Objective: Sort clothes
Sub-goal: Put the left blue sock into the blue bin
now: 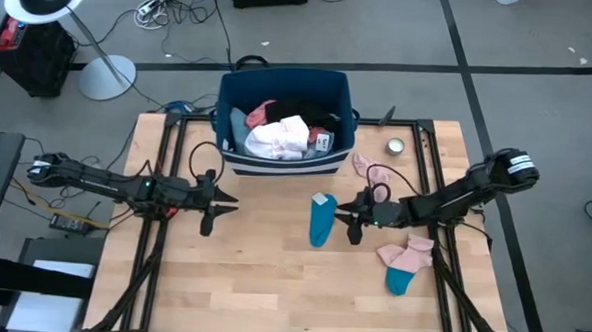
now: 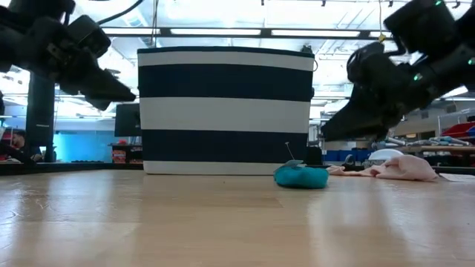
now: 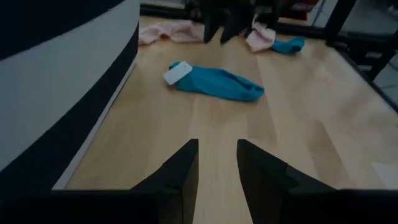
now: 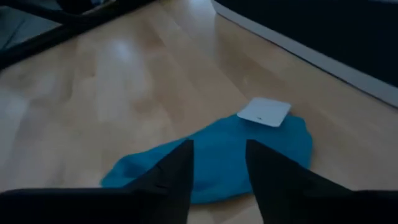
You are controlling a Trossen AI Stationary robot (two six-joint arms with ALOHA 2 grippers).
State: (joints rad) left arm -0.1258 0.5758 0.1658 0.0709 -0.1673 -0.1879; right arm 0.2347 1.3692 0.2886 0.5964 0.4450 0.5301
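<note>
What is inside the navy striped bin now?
The bin holds a white garment, a pink piece, a black piece and a blue piece. Anything beneath these is covered.

The high view looks straight down on the whole pale wooden counter [image 1: 271, 275]; the low view faces level across it, near the navy white-striped bin [image 2: 225, 111]; the right wrist view looks closely at one teal sock [image 3: 214, 83].

Both arms reached inward low over the worktop, left gripper [image 1: 221, 207] on the left side with jaws slightly apart and empty, right gripper [image 1: 346, 217] right of centre, jaws parted and holding nothing.
</note>
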